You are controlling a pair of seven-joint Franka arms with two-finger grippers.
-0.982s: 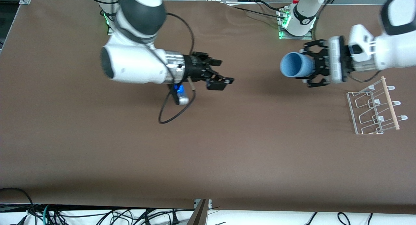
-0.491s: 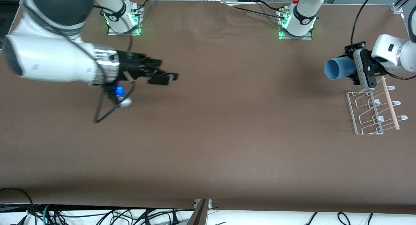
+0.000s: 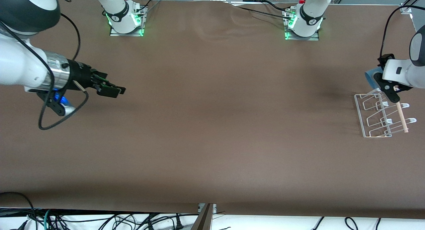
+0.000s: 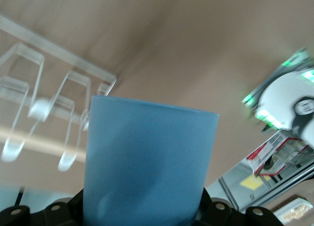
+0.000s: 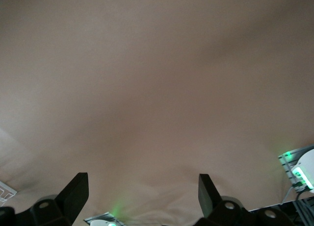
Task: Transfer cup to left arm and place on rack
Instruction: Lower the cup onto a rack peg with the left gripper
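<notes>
The light-blue cup [image 3: 371,77] is held in my left gripper [image 3: 382,81], up in the air over the end of the white wire rack [image 3: 367,117] that lies toward the robots' bases. In the left wrist view the cup [image 4: 147,162] fills the space between the jaws, with the rack [image 4: 49,113] to the left of it. The rack stands at the left arm's end of the table, its pale wooden rod [image 3: 401,115] across it. My right gripper [image 3: 114,89] is open and empty, up over the table at the right arm's end; its fingers [image 5: 78,189] stand wide apart.
The two arm bases [image 3: 125,19] [image 3: 303,22] stand on metal plates with green lights at the table's edge nearest the robots. A black cable loop [image 3: 49,120] hangs from the right wrist. The brown table [image 3: 212,123] stretches between the arms.
My left gripper has carried the cup toward the left arm's end of the table, to over the rack. My right gripper has drawn back toward the right arm's end, empty.
</notes>
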